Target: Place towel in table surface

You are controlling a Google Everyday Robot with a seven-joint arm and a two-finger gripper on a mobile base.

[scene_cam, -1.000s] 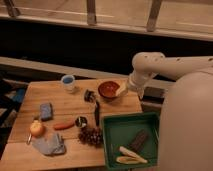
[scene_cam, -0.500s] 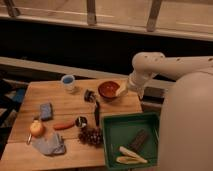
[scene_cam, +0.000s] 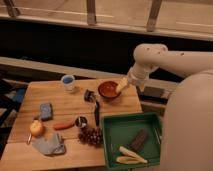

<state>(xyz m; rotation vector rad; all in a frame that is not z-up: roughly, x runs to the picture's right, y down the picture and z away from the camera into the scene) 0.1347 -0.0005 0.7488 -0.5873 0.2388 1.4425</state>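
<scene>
- Gripper (scene_cam: pixel 121 86): at the end of the white arm (scene_cam: pixel 160 59), high over the far right part of the table (scene_cam: pixel 30 95). Jaws stand apart.
- Bowl (scene_cam: pixel 107 91): red, just left of the gripper. The gripper tip meets the bowl's right rim in view, but is well above it.
- Towel (scene_cam: pixel 49 145): pale grey-blue, crumpled, lying flat on the table at its near left corner, well apart from the gripper, down and to the left of it.
- Orange fruit (scene_cam: pixel 36 128): touching or just beside the towel's upper left edge, far left of the gripper.
- Blue block (scene_cam: pixel 46 111): on the table beyond the fruit, well left of the gripper.
- Cup (scene_cam: pixel 68 81): blue, upright, at the far edge, left of the gripper beyond the bowl.
- Black utensil (scene_cam: pixel 96 111): lying on the table below the bowl, near the gripper, down and left of it.
- Red vegetable (scene_cam: pixel 64 125) and small dark pot (scene_cam: pixel 81 121): side by side, between the utensil and the towel.
- Dark grapes (scene_cam: pixel 91 135): just below the pot, beside the tray's left wall.
- Green tray (scene_cam: pixel 132 118): directly below the gripper at the near right corner. It holds a brown bar (scene_cam: pixel 139 140) and pale strips (scene_cam: pixel 131 155).
</scene>
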